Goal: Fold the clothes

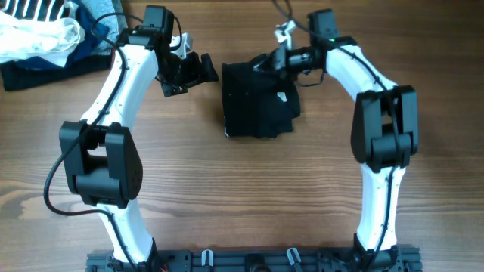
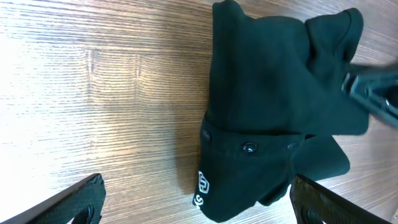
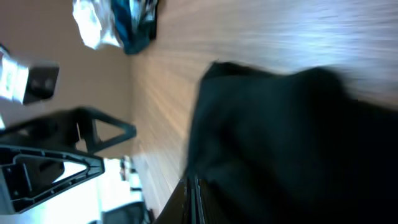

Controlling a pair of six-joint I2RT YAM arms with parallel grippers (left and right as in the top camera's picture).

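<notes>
The right end effector (image 1: 277, 60) is shut above the black garment (image 1: 253, 106), best laid flat and square, while the left end effector (image 1: 189, 75) gapes wide.

The near half of the worktop (image 1: 249, 189) is bare wood, open from the left arm (image 1: 125, 75) across to the right arm (image 1: 352, 68). The black garment (image 1: 257, 102) takes up the middle. The left jaws hang spread wide near its left edge, clear of the cloth. The right jaws crowd its far right corner, closed above the cloth. A clothes pile (image 1: 45, 38) fills the far left corner.
</notes>
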